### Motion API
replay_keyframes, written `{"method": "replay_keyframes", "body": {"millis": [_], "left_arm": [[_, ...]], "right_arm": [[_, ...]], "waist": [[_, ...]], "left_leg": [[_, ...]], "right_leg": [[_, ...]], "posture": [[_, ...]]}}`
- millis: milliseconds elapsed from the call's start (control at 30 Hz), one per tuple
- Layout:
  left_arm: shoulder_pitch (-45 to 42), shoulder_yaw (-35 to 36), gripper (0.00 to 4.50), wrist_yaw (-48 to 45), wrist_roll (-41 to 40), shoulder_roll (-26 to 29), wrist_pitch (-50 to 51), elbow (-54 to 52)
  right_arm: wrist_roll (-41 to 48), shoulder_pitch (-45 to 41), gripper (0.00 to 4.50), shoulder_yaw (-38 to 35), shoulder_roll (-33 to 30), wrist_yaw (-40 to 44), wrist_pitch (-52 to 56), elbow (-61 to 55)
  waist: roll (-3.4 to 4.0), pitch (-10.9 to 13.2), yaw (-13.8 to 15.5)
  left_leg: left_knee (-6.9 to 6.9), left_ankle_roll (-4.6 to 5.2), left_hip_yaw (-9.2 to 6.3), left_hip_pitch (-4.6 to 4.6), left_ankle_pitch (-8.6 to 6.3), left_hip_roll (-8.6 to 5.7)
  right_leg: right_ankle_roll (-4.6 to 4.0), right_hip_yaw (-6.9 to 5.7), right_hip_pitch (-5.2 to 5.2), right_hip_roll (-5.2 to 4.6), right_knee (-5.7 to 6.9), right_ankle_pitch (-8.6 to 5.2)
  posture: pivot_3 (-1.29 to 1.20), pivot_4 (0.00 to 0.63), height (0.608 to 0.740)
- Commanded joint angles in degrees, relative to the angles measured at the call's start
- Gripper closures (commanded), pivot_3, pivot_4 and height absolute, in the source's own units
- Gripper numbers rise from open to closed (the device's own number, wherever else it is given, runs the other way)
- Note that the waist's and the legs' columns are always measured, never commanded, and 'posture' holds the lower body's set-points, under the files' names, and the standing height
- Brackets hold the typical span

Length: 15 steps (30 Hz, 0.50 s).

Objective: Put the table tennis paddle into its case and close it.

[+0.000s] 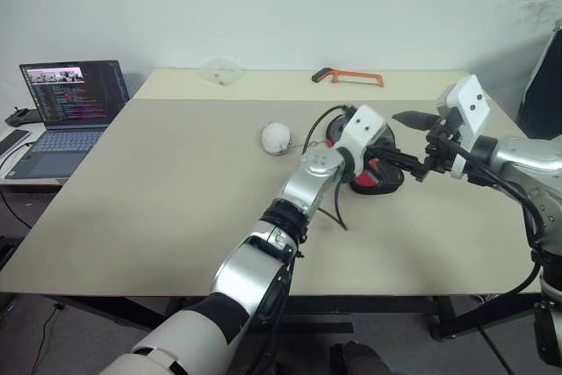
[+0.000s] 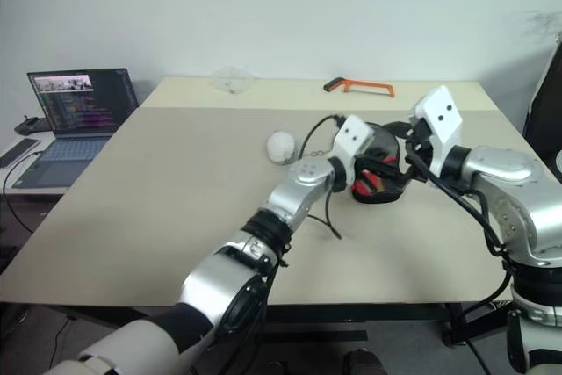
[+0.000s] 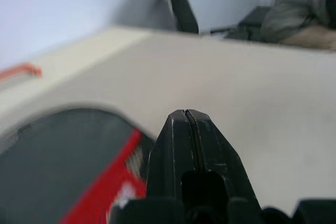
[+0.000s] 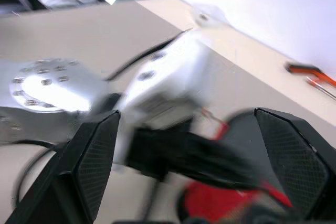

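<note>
Left gripper (image 3: 185,121), fingers pressed together and empty, hovers over the black-and-red fabric case (image 1: 379,173). Right gripper (image 1: 420,147) gapes wide at its three o'clock.

arms: my silver-grey shells, black elbow joints | wrists: white camera blocks, two dark dots | cables: black loops | left end effector (image 1: 420,167), right end effector (image 1: 411,142): black fingers (image 4: 94,156), cross-hatched pads

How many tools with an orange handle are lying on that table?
1. The orange-handled hacksaw lies near the table's far edge, beyond the black-and-red paddle case and both grippers. The arms could hide something small behind them.
</note>
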Motion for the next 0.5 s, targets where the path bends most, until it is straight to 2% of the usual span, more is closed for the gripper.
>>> {"method": "replay_keyframes", "body": {"millis": [33, 133, 200, 300, 433, 500], "left_arm": [[0.5, 1.7, 4.48, -5.9, -1.4, 7.3, 3.5, -9.3], [1.7, 5.0, 4.48, -13.4, -5.3, 17.1, 10.7, -16.4], [3.3, 6.5, 3.87, -19.1, -8.1, 23.4, 14.0, -21.8], [6.4, 8.2, 2.85, -26.2, -13.1, 29.8, 19.8, -29.7], [10.4, 10.1, 1.35, -31.2, -17.6, 36.4, 26.4, -36.6], [13.3, 11.7, 0.63, -33.7, -20.4, 41.0, 30.7, -40.8]], "right_arm": [[3.3, -1.5, 0.0, -4.3, 1.6, -3.0, 3.7, 0.1], [4.6, -2.1, 0.0, -6.9, 6.5, -7.4, 6.0, 6.4], [6.8, -3.9, 0.0, -11.8, 12.1, -12.2, 7.6, 12.2], [8.6, -6.0, 0.0, -17.2, 17.3, -17.3, 8.9, 20.4], [7.6, -7.4, 0.0, -19.7, 19.4, -21.3, 9.5, 30.7], [5.0, -8.3, 0.0, -20.2, 19.4, -26.2, 11.3, 38.5]], "waist": [[0.0, 0.0, -0.3], [0.01, 0.0, -0.5], [0.02, 0.0, -0.9], [0.07, 0.0, -1.1], [0.09, 0.0, -0.1], [0.09, 0.0, -0.2]], "left_leg": [[0.0, -0.01, 0.01, 0.01, 0.01, 0.02], [0.0, -0.02, -0.02, 0.04, 0.03, 0.04], [0.02, -0.02, 0.0, 0.05, 0.03, 0.05], [-0.01, -0.06, -0.08, -0.02, 0.06, -0.01], [-0.04, -0.18, -0.22, -0.17, 0.11, -0.05], [-0.06, -0.17, -0.16, -0.2, 0.11, -0.06]], "right_leg": [[0.0, 0.02, 0.0, 0.01, 0.02, 0.0], [-0.05, 0.02, 0.02, 0.04, 0.05, 0.03], [-0.1, 0.04, 0.01, 0.05, 0.04, 0.06], [-0.13, 0.12, -0.05, -0.05, 0.08, 0.08], [-0.14, 0.06, -0.13, -0.1, 0.0, 0.08], [-0.13, 0.11, -0.17, -0.11, -0.02, 0.08]], "posture": [[0.0, 0.15, 0.74], [0.0, 0.15, 0.74], [0.0, 0.15, 0.74], [0.0, 0.15, 0.74], [0.0, 0.15, 0.74], [0.0, 0.15, 0.74]]}}
